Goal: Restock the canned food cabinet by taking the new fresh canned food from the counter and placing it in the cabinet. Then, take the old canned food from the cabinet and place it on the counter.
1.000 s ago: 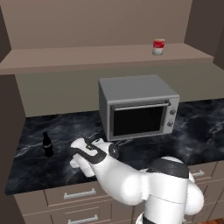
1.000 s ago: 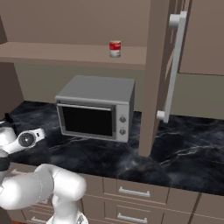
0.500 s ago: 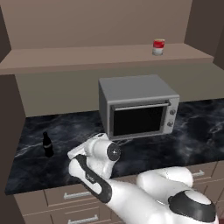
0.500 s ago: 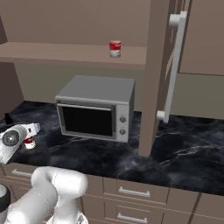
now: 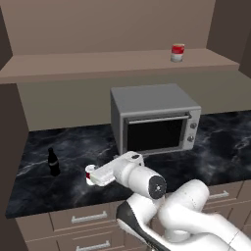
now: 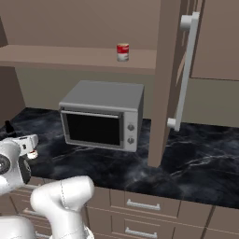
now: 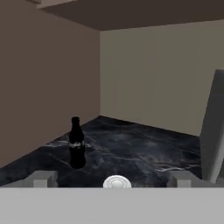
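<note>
The old canned food (image 5: 90, 174), a small can with a dark red label and a pale silvery top (image 7: 117, 182), stands on the black marble counter (image 5: 73, 144) left of the microwave. My gripper (image 5: 94, 176) is low over the counter and open, one finger on each side of the can with gaps between. The hand view looks along the counter with the fingertips (image 7: 42, 178) set wide apart. The new fresh canned food (image 5: 178, 52), bright red over white, stands on the brown shelf board of the cabinet (image 5: 98, 63), also seen from the right side as the can (image 6: 123, 52).
A dark bottle (image 5: 53, 162) stands on the counter left of the can, close ahead of the hand (image 7: 77, 142). A grey microwave (image 5: 157, 122) sits to the right. An open cabinet door with a white handle (image 6: 184, 70) hangs right of the microwave. Drawers run below the counter.
The jaws have spread apart from the can, which now stands free on the counter. The arm has swung down and forward, and its elbow has shifted right.
</note>
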Controlling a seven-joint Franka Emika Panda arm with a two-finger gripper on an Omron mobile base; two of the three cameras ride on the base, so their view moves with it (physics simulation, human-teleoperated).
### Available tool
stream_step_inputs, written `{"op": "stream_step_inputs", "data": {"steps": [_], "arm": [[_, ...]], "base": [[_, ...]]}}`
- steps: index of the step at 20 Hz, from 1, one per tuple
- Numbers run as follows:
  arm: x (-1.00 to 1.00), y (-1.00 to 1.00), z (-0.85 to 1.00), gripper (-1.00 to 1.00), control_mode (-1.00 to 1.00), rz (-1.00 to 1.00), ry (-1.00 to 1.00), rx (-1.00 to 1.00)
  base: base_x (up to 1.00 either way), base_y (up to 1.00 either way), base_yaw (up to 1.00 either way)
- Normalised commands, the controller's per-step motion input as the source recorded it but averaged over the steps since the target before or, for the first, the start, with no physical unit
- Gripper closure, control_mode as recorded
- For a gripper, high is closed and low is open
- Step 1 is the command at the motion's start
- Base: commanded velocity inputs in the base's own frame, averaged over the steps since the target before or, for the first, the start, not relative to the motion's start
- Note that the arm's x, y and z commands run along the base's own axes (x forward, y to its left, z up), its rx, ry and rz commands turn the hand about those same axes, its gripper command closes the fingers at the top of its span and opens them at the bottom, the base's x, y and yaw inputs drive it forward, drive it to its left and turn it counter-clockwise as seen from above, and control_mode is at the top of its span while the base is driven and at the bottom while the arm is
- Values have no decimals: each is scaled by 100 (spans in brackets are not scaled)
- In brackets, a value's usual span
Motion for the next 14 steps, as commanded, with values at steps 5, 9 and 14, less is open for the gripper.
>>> {"op": "stream_step_inputs", "data": {"steps": [5, 9, 14], "arm": [[-64, -4, 100, -100, -100, 2, 0, -11], [-42, -15, 100, -100, -100, -3, 1, -4], [-27, -29, 54, -100, -100, -3, 1, -2]], "base": [[0, 0, 0], [0, 0, 0], [0, 0, 0]]}}
